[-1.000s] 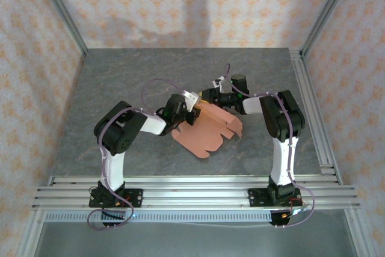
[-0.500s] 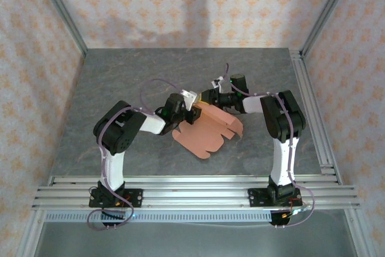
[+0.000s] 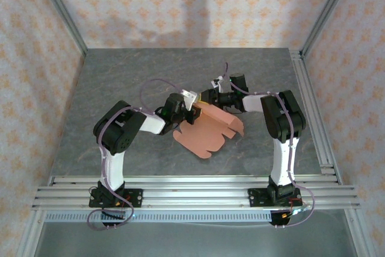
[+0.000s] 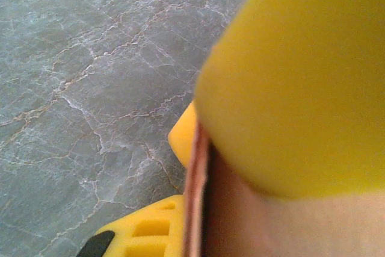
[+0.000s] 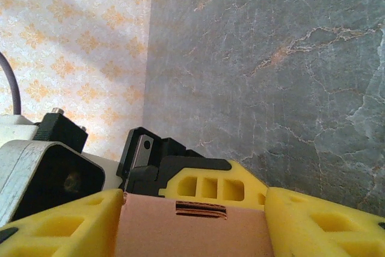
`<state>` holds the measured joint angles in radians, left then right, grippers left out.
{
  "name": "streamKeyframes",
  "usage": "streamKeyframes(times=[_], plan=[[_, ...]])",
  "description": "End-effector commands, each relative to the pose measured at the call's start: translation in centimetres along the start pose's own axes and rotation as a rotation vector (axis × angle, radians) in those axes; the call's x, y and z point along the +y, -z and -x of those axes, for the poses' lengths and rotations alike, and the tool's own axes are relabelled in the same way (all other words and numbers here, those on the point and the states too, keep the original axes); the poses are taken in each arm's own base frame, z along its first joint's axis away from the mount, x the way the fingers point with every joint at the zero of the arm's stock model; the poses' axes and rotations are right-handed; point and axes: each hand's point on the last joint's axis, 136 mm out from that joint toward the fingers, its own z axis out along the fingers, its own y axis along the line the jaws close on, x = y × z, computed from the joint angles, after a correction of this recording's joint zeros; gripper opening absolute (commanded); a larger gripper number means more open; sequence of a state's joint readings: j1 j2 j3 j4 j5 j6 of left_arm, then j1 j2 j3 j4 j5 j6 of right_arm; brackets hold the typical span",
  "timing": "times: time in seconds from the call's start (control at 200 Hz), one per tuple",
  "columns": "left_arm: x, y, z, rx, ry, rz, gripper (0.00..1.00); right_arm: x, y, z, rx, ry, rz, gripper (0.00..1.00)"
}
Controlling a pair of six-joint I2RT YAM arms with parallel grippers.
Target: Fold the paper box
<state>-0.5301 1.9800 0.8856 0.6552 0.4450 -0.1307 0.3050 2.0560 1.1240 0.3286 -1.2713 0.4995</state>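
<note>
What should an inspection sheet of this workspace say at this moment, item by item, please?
Surface: grey veined table.
Job's things: paper box, pink die-cut sheet with rounded flaps, lying between the arms.
Clutter: nothing seen.
Grippers: left gripper, fingers shut on a card edge; right gripper, fingers against both sides of a card panel.
Cables: purple cables loop along both arms, clear of the sheet.
Surroundings: patterned walls, aluminium frame.

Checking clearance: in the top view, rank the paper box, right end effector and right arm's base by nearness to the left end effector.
1. paper box, in the left end effector's grip.
2. right end effector, adjacent, to its right.
3. right arm's base, near edge.
</note>
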Motion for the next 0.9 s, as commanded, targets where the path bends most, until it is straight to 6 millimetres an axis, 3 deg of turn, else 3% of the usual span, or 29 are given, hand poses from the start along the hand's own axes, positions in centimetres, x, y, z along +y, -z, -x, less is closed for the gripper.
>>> streamKeyframes(times=[0.0, 0.16, 0.445, 0.48, 0.621, 0.896], plan=[[0.0, 0.6, 2.7, -0.078, 0.008, -0.01, 0.0, -3.1, -0.3, -2.2, 0.031, -0.089, -0.093, 0.61], [0.0, 1.0, 2.7, -0.073, 0.015, -0.02, 0.0, -2.5, 0.1, -1.5, 0.003, -0.064, -0.114, 0.62], [0.7, 1.9, 2.4, -0.061, 0.05, -0.027, 0.0, 0.2, 2.2, 1.0, -0.119, 0.025, -0.194, 0.8], [0.5, 2.6, 3.5, -0.087, 0.044, -0.032, 0.0, 0.4, 2.8, 1.5, -0.146, 0.026, -0.201, 0.8], [0.2, 3.3, 3.8, -0.089, 0.047, -0.062, 0.0, 1.4, 5.1, 3.3, -0.251, 0.004, -0.188, 0.8], [-1.6, 4.0, 4.0, -0.082, -0.013, -0.168, 0.0, 2.6, 6.1, 2.9, -0.267, 0.02, -0.19, 0.79]])
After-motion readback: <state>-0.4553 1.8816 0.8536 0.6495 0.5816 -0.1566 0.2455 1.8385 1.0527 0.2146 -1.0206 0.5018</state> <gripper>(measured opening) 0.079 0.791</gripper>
